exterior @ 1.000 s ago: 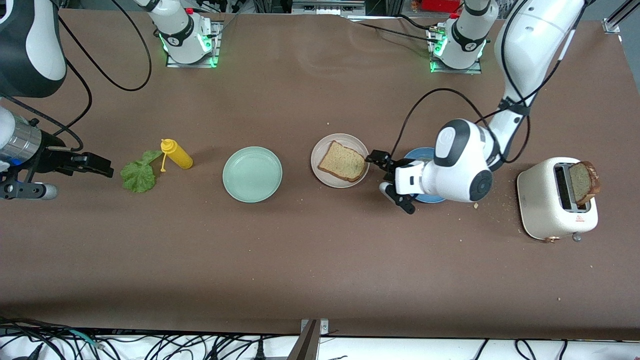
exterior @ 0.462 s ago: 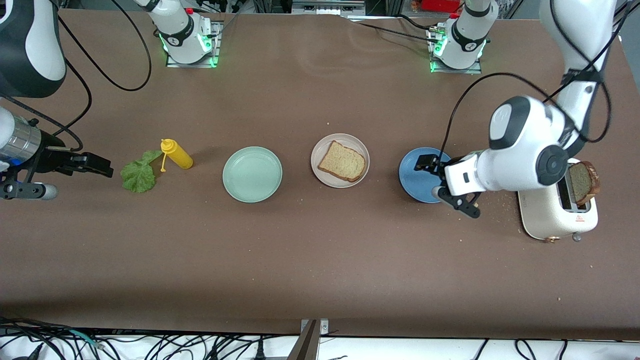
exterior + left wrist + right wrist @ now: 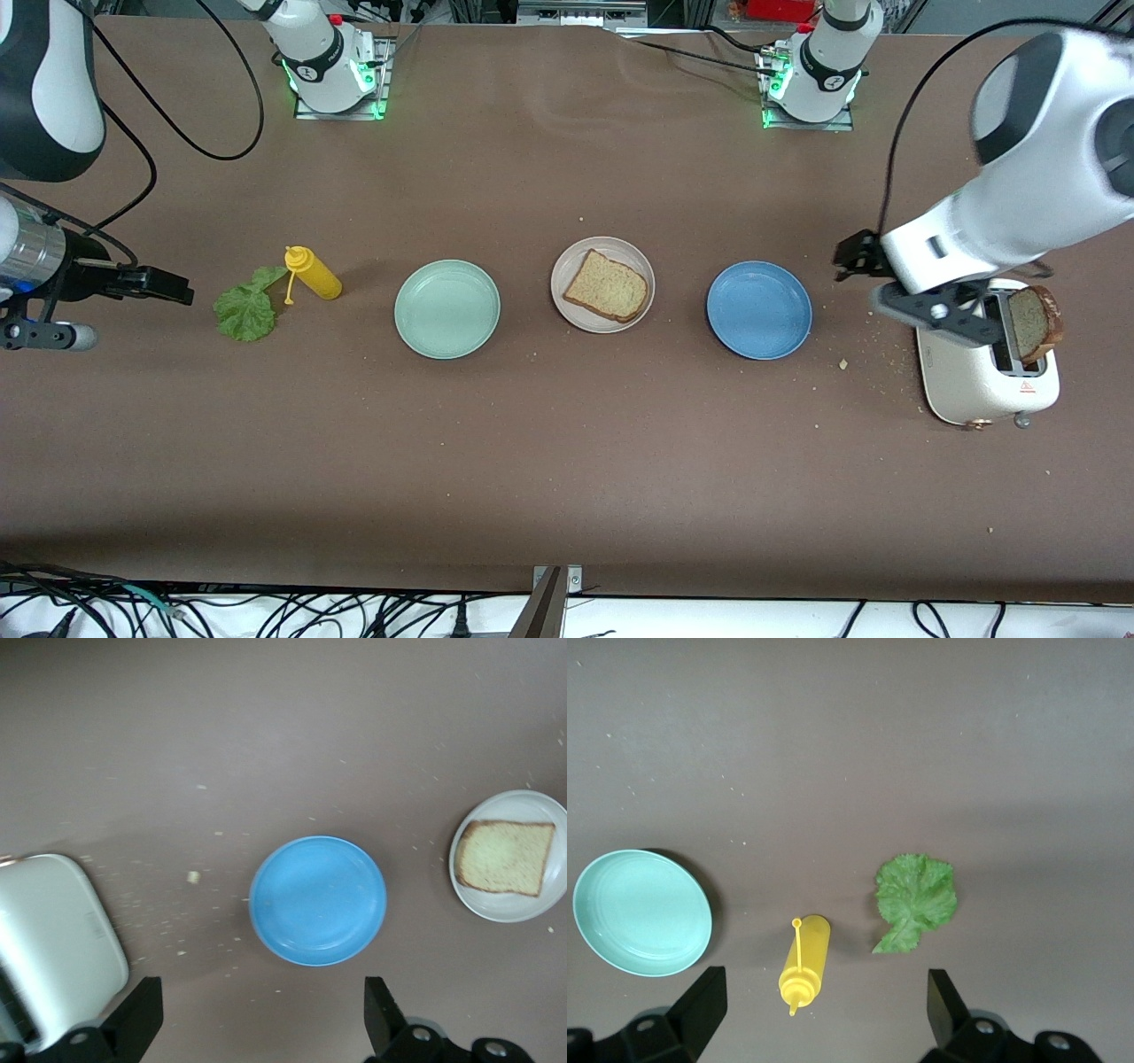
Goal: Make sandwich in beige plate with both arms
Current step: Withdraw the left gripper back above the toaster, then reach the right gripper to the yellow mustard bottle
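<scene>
One bread slice (image 3: 607,285) lies on beige plate (image 3: 567,312), table center; lettuce leaf (image 3: 245,308) at plate's 9 o'clock beside yellow bottle (image 3: 314,273). Left gripper (image 3: 904,292) released, empty, over toaster (image 3: 979,377) edge at 3 o'clock; right gripper (image 3: 164,288) waits near lettuce, open and empty.

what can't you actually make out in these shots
- Toaster: front view, the left gripper over it covers its upper end; left wrist view, cut off by the edge.
- Second bread slice: lower part hidden in the toaster slot.
- Right gripper: front view, its arm runs off the edge.
- Table crumbs: too small to identify.
- Bread slice on the beige plate: underside hidden.
</scene>
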You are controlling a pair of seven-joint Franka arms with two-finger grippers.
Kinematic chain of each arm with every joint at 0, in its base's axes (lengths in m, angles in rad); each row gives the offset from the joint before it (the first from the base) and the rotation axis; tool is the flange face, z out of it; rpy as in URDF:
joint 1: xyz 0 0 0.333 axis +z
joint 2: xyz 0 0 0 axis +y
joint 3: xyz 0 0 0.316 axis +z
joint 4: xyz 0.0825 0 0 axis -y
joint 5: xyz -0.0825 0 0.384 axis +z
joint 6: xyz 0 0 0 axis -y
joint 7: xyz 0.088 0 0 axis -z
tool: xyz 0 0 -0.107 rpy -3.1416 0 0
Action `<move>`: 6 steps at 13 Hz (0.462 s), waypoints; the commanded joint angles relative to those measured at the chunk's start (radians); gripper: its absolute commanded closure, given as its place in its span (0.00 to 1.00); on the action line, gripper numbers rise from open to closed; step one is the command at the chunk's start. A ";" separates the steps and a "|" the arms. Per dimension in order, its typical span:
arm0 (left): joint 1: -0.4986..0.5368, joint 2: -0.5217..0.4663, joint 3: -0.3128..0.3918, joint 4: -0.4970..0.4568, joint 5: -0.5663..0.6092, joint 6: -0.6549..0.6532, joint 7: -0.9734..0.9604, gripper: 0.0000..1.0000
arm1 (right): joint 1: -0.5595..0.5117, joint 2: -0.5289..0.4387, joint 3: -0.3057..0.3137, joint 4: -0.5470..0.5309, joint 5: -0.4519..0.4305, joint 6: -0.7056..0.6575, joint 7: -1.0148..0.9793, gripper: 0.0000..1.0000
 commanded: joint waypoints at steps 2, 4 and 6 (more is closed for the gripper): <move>-0.061 -0.162 0.153 -0.095 -0.017 -0.013 -0.010 0.00 | -0.006 -0.041 -0.001 -0.086 0.008 0.003 -0.048 0.00; -0.131 -0.196 0.242 -0.158 -0.019 0.015 -0.008 0.00 | -0.006 -0.064 -0.001 -0.134 0.008 0.018 -0.102 0.01; -0.135 -0.237 0.248 -0.222 -0.013 0.064 -0.007 0.00 | -0.006 -0.104 -0.020 -0.209 0.017 0.075 -0.210 0.01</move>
